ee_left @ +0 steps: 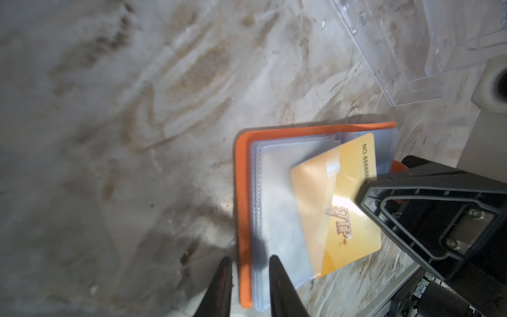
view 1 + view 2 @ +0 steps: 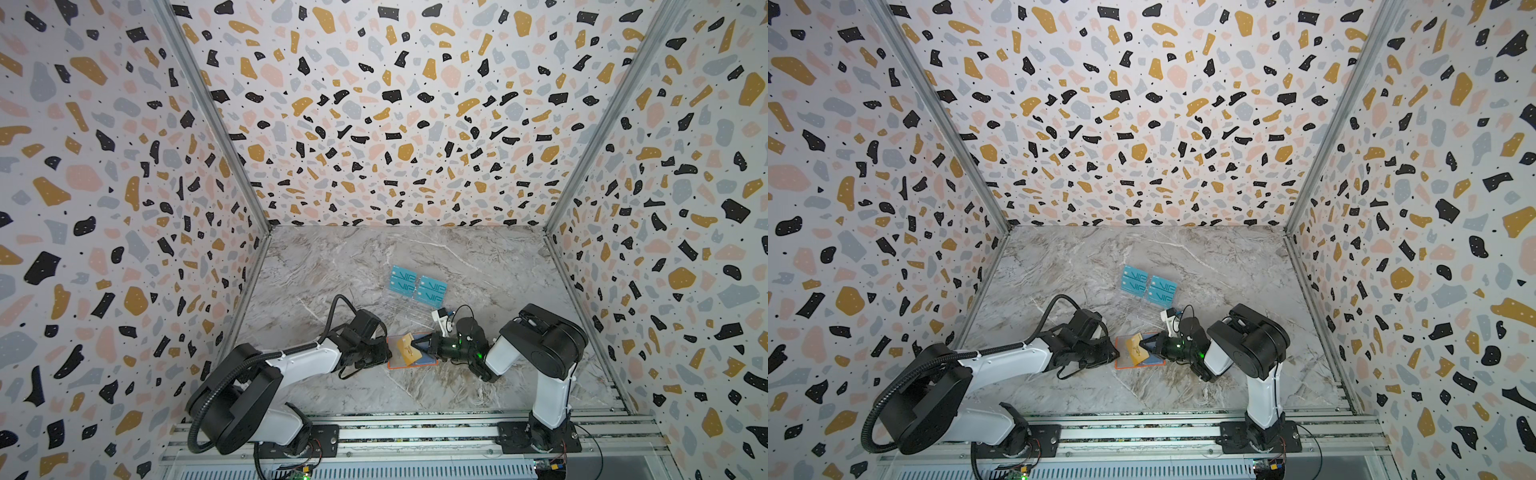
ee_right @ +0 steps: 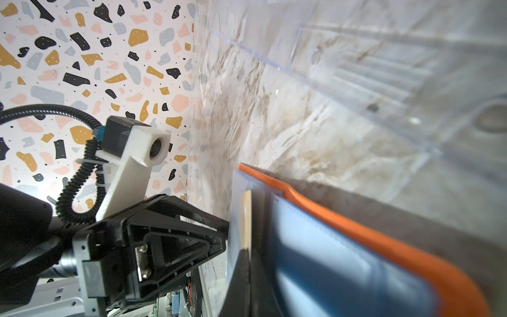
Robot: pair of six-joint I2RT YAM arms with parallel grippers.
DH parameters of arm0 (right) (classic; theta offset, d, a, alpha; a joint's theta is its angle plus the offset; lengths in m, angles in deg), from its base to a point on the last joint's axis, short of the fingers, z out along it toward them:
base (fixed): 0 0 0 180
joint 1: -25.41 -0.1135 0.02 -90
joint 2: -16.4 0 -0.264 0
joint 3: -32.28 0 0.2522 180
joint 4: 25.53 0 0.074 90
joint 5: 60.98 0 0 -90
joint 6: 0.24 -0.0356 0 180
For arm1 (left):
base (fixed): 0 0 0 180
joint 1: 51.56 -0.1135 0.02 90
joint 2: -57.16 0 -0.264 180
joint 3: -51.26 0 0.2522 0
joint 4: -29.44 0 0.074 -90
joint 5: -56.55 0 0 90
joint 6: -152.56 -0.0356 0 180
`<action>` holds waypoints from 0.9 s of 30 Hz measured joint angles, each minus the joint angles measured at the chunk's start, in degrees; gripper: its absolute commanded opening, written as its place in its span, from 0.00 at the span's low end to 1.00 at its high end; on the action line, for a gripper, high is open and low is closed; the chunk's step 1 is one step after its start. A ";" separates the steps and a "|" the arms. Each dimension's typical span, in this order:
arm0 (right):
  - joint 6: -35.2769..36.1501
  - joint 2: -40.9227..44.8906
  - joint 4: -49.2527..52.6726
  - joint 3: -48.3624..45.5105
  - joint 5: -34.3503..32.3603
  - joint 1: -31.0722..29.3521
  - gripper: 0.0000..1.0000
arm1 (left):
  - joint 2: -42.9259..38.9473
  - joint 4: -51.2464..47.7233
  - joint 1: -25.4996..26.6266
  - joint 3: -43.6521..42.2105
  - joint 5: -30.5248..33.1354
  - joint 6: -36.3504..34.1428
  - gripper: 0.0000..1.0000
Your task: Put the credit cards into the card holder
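The orange card holder (image 2: 411,365) (image 2: 1119,366) lies open on the marble table, its bluish sleeves facing up. My right gripper (image 2: 415,344) (image 3: 248,252) is shut on a gold credit card (image 1: 329,208) (image 2: 404,347). The card tilts over the holder, and its leading edge sits under a translucent sleeve. My left gripper (image 1: 251,263) (image 2: 387,355) is at the holder's left edge (image 1: 242,192). Its fingers stand a little apart, one outside the orange cover and one over the sleeves. Several teal VIP credit cards (image 2: 419,286) (image 2: 1150,286) rest further back.
A clear acrylic tiered stand (image 2: 409,309) (image 1: 411,55) carries the teal cards just behind the holder, close to my right wrist. Patterned walls enclose the table on three sides, and a metal rail (image 2: 415,432) runs along the front.
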 measured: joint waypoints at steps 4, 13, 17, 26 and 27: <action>-2.01 -1.44 -3.87 -0.63 -1.29 -0.68 0.00 | -0.04 0.66 0.00 -0.35 -0.55 0.42 0.26; -3.19 -2.10 -6.03 -0.59 -5.84 -2.93 0.00 | -0.11 1.97 0.00 -0.98 -1.25 2.32 0.25; -2.67 -1.31 -3.85 -0.22 -7.21 -3.56 0.00 | -0.11 2.03 0.00 -0.98 -1.25 2.73 0.25; 3.61 6.21 12.55 1.77 -10.19 -6.21 0.28 | -0.35 3.23 0.00 -1.57 -1.77 3.34 0.25; 4.81 7.54 15.43 2.45 -10.49 -6.51 0.30 | -0.35 3.34 0.00 -1.57 -1.86 3.34 0.25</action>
